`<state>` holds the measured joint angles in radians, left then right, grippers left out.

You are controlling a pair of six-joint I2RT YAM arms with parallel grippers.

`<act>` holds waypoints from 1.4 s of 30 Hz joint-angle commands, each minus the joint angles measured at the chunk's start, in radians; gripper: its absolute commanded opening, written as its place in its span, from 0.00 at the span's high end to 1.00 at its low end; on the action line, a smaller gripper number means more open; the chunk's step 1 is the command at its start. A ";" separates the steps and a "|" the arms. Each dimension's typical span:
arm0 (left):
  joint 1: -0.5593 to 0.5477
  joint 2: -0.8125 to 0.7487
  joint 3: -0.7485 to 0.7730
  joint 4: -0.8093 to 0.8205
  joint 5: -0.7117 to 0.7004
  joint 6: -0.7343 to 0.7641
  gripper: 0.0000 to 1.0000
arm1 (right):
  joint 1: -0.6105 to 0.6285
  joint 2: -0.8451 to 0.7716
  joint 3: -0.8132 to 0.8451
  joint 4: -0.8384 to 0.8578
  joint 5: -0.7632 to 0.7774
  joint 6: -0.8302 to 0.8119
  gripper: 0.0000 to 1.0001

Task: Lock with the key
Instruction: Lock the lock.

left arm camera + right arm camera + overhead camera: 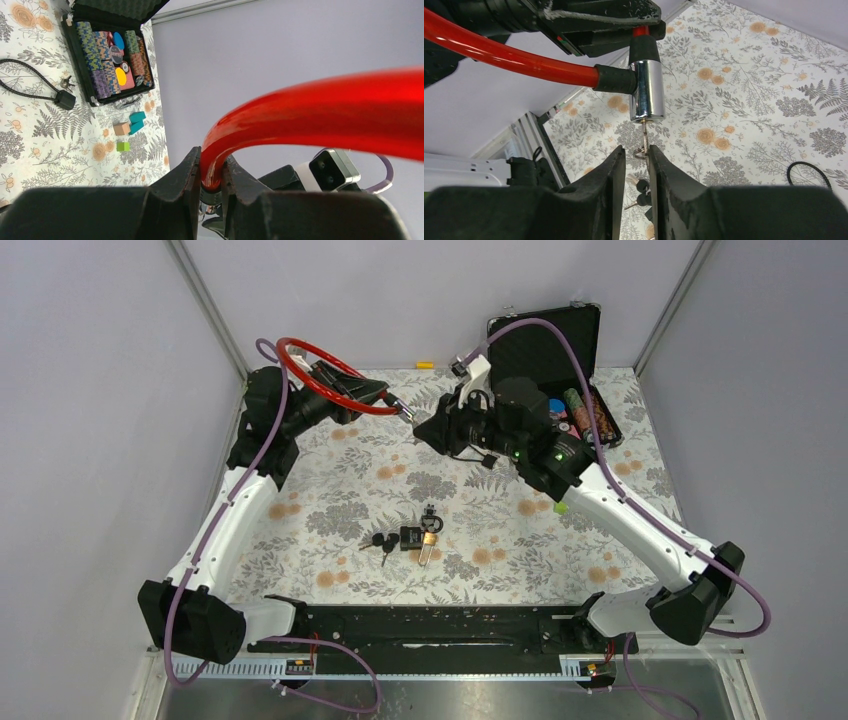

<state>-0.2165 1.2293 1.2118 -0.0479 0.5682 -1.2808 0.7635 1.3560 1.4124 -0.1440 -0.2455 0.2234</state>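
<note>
Right gripper (636,152) jaws nearly together around key (643,132), grip unclear; key seated in chrome cylinder (647,90) at 12 o'clock. Left gripper (212,170) clamps red cable (325,110). Turn pending.

Left gripper (372,392) holds red lock (283,355); right gripper (420,428) adjacent.

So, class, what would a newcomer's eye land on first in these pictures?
The bright red cable lock, held up above the floral table by the left gripper clamped on it. Next, its chrome cylinder with a key in its bottom end, flanked by the jaws of the right gripper. At the table's far right stands an open black case of colourful chips.
</note>
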 commanded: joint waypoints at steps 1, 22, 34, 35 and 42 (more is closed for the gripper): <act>0.005 -0.037 0.062 0.049 -0.018 -0.029 1.00 | -0.006 0.019 0.000 0.075 0.009 -0.065 0.75; 0.005 -0.016 0.110 -0.135 -0.057 -0.022 1.00 | 0.059 0.015 -0.148 0.346 0.233 -0.603 1.00; 0.006 0.003 0.112 -0.180 -0.069 -0.056 1.00 | 0.165 0.049 -0.292 0.721 0.442 -1.016 1.00; 0.005 0.006 0.110 -0.180 -0.068 -0.060 1.00 | 0.171 0.056 -0.306 0.753 0.449 -1.052 1.00; 0.005 0.016 0.108 -0.173 -0.062 -0.081 1.00 | 0.181 0.092 -0.338 0.887 0.495 -1.206 1.00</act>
<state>-0.1986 1.2549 1.2747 -0.2417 0.4320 -1.2957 0.9386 1.4334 1.0744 0.5331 0.1867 -0.8421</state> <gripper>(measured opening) 0.166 0.023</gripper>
